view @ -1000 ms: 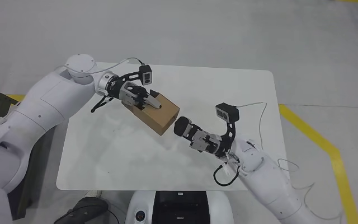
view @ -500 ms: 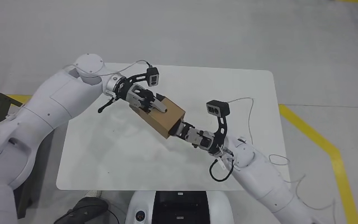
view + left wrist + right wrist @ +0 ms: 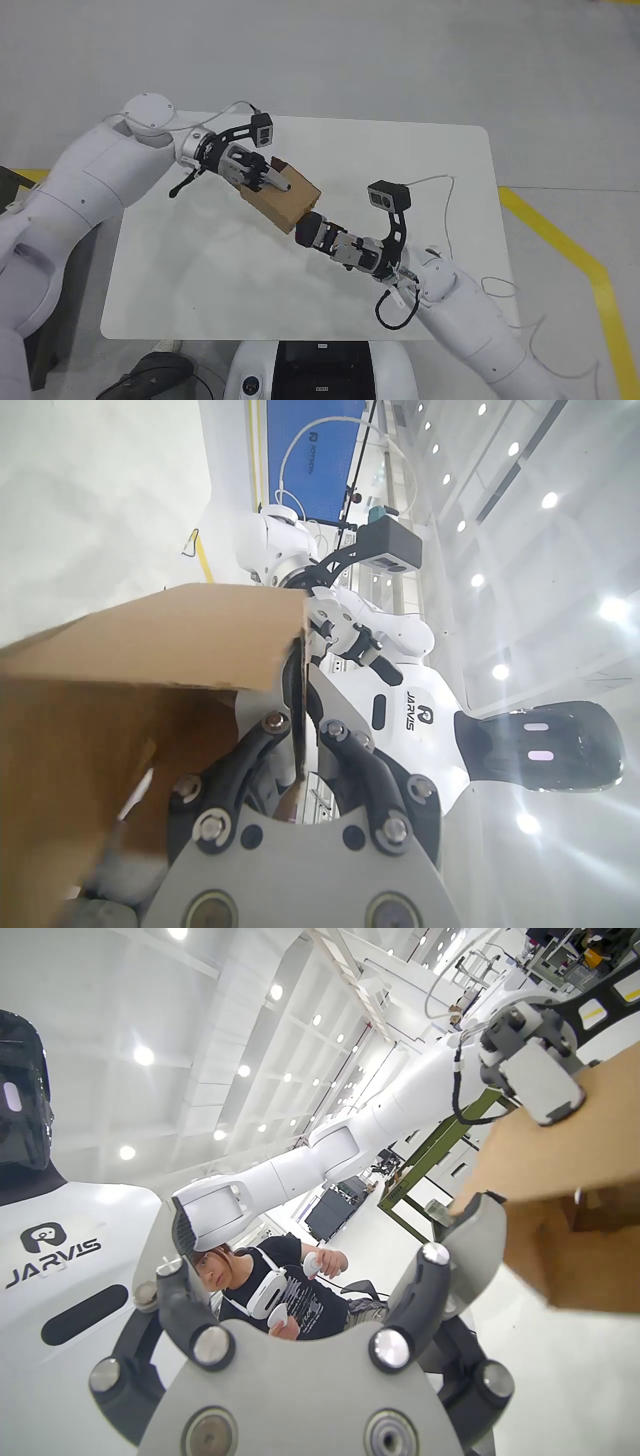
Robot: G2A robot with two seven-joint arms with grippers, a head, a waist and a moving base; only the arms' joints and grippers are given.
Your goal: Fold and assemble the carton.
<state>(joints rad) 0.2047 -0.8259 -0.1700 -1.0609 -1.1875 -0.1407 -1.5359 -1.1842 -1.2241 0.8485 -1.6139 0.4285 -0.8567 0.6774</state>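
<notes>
A brown carton [image 3: 286,197] is held above the white table, tilted, with a flap raised at its far end. My left gripper [image 3: 268,178] is shut on one cardboard wall [image 3: 300,700], pinched edge-on between its fingers. In the right wrist view one left fingertip [image 3: 547,1088] lies on the carton's [image 3: 565,1208] face. My right gripper [image 3: 311,231] is at the carton's near end, open [image 3: 330,1228], with one finger [image 3: 475,1223] against the carton's corner and nothing between the fingers.
The white table [image 3: 420,170] has bare room to the right and front of the arms. A thin cable [image 3: 450,185] runs from the right wrist camera. A yellow floor line [image 3: 560,235] lies beyond the table's right edge.
The right gripper has moved left, from apart to against the carton's near end. The left arm has drawn the carton slightly left and back over the last half second.
</notes>
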